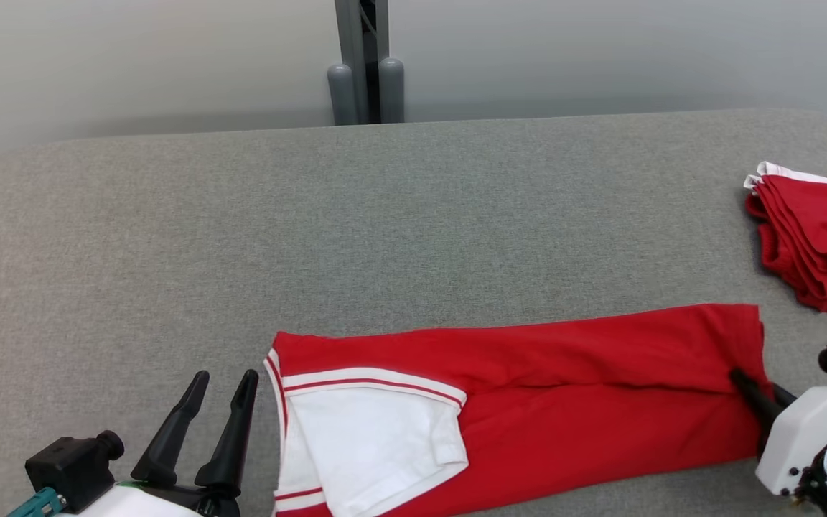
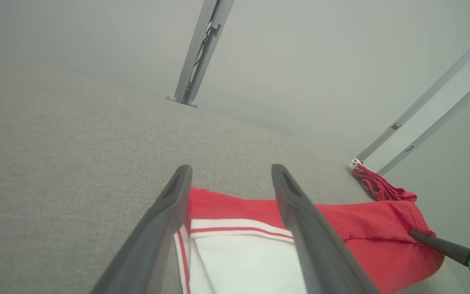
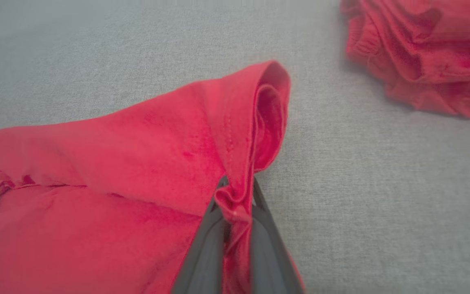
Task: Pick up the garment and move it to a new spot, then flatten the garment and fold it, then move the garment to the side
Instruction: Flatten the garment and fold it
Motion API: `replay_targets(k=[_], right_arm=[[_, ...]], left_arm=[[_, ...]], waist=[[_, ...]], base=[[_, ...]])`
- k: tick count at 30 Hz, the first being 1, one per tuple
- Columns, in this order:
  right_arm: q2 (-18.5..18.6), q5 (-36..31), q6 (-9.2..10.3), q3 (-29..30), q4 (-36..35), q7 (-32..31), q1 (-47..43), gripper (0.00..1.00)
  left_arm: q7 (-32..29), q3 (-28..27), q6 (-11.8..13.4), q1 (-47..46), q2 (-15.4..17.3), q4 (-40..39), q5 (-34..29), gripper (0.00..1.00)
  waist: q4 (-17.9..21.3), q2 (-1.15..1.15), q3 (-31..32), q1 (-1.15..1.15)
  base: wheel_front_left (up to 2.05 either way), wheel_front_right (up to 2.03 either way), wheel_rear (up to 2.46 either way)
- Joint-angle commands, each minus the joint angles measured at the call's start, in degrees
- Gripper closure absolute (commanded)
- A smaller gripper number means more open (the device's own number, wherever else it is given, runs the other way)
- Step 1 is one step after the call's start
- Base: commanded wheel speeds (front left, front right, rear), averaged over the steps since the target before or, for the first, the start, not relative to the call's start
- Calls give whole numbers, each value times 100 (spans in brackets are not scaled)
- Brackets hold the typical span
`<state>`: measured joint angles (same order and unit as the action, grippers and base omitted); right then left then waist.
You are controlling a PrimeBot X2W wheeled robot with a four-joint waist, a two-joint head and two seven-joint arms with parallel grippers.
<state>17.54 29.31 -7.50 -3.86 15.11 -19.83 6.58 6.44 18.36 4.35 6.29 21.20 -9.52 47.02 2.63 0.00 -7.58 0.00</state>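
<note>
1. Garment (image 1: 564,388): red shirt with a white sleeve (image 1: 377,438) and red-and-white striped trim, folded into a long band lying flat along the near edge of the grey table (image 1: 385,215); sleeve end toward the robot's left, plain red hem end toward its right
2. Right gripper (image 3: 237,194): fingers pressed together on a bunched pleat of red cloth at the hem end of the garment, cloth squeezed between them (wrist view shows the fold plainly); the hem beside the pinch curls up off the table
3. Left gripper (image 1: 225,375): fingers spread wide, nothing between them, just beside the sleeve end of the garment and apart from it, tips pointing away from the robot
4. Stack of folded red garments (image 1: 815,237) with a white edge at the far right of the table, well apart from the shirt being worked
5. Grey post (image 1: 365,64) stands behind the far table edge, against a pale wall
</note>
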Motion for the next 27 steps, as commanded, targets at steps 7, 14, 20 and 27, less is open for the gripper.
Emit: replay_targets(k=[7,14,20,27], right_arm=[[486,-63,1,645,-163,-433,223,100],[472,-94,1,791,-367,-730,356,100],[283,346,1,455,-927,-1062,231,100],[-148,1059,1,25,-1990,-1719,-30,100]], left_arm=[[7,47,-38,-129,12,-29,-25,0],[-9,86,-38,-137,25,-36,-33,0],[-23,124,-41,-140,20,-11,-22,0],[-60,162,-24,-27,55,-36,-13,0]], waist=[[260,0,44,0],[370,0,69,0],[380,0,148,0],[327,0,276,0]], base=[[0,0,0],[0,0,0],[0,0,0],[0,0,0]])
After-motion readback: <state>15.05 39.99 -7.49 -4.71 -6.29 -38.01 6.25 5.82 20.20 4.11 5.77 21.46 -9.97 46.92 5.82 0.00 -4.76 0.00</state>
